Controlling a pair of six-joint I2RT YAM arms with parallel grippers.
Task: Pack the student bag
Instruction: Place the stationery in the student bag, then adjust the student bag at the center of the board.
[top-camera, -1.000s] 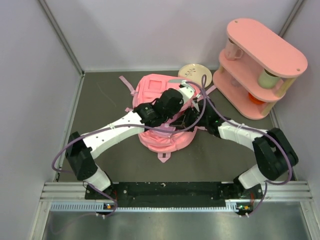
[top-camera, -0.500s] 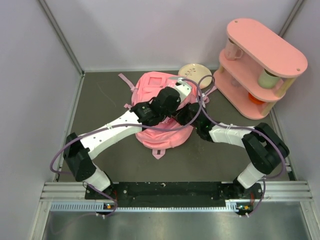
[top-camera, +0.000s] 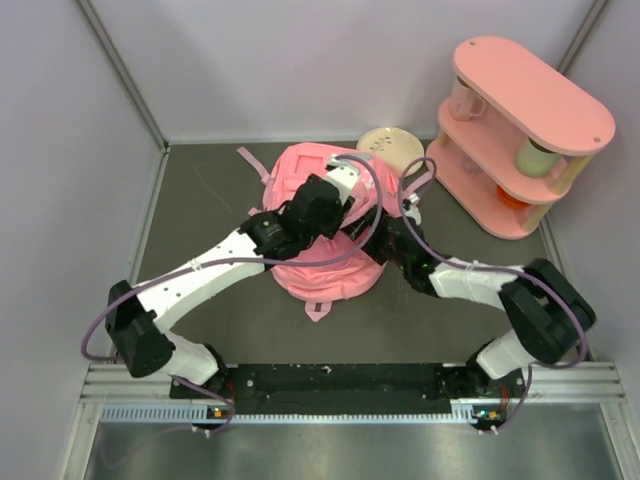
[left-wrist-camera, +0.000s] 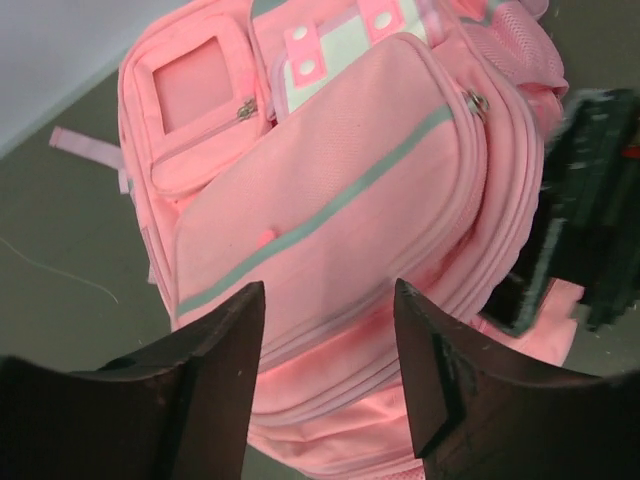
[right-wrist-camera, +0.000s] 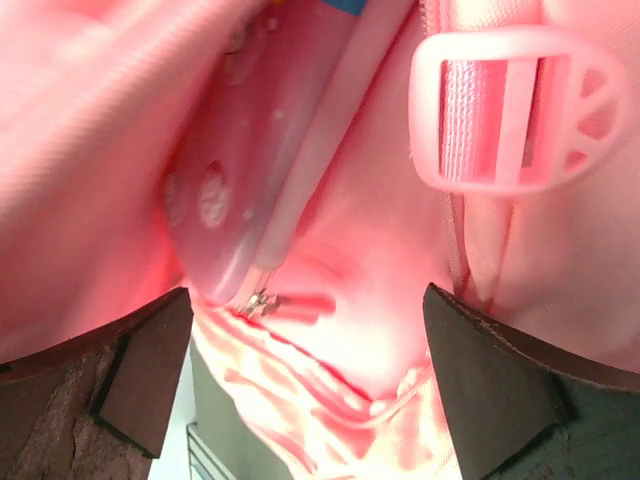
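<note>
The student bag (top-camera: 300, 172), a soft pink backpack, lies flat in the middle of the table, partly under both arms. From above, my left gripper (top-camera: 348, 188) hovers over its front pocket. In the left wrist view that gripper (left-wrist-camera: 328, 292) is open, with the bag (left-wrist-camera: 330, 160) and its grey stripe below. My right gripper (top-camera: 386, 233) is at the bag's right side. Its wrist view shows it (right-wrist-camera: 305, 295) open and pressed close to pink fabric. There I see a pink buckle (right-wrist-camera: 510, 110), and a glossy pink pouch (right-wrist-camera: 250, 150) with a zipper pull (right-wrist-camera: 262, 300).
A pink two-tier shelf (top-camera: 520, 130) with a cup, a roll and an orange item stands at the back right. A round beige disc (top-camera: 388, 145) lies behind the bag. Loose pink straps (top-camera: 253, 167) trail to the back left. Walls enclose three sides.
Both grippers have opened from shut. The left arm has shifted slightly left over the bag's front. The right gripper has shifted slightly at the bag's right side.
</note>
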